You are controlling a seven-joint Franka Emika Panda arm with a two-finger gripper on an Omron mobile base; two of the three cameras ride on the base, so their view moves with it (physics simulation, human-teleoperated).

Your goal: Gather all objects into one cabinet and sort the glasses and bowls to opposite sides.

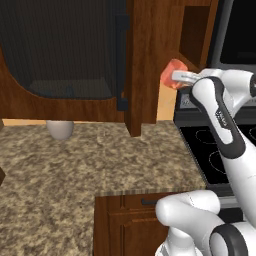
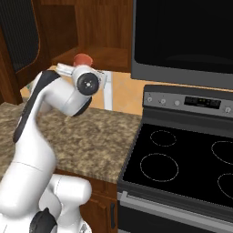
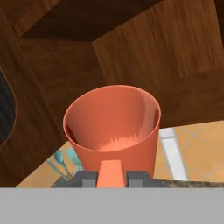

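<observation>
**Cup held high beside the cabinet, not yet on the shelf**

End effector (image 3: pixel 112 176) closed on the orange-red cup (image 3: pixel 113 124), gripped by the handle, which is seen between the two fingers. Cup held in the air, well above the table (image 1: pixel 60 170), mouth turned toward the hand camera. Ahead of the end effector: brown wood of the cabinet (image 1: pixel 150 60). Off to one side in the left base view, the dark mesh door (image 1: pixel 65 50) hanging open with its black handle (image 1: pixel 121 60). Far below and to that side, a small whitish vessel (image 1: pixel 60 129) on the table under the door.

Risks, judged from here: thin grip on the handle only, so a knock against the cabinet side or shelf edge likely to twist the cup loose. Swing toward the opening could also clip the open door. Release while tilted would probably leave the cup rolling on the shelf.
</observation>
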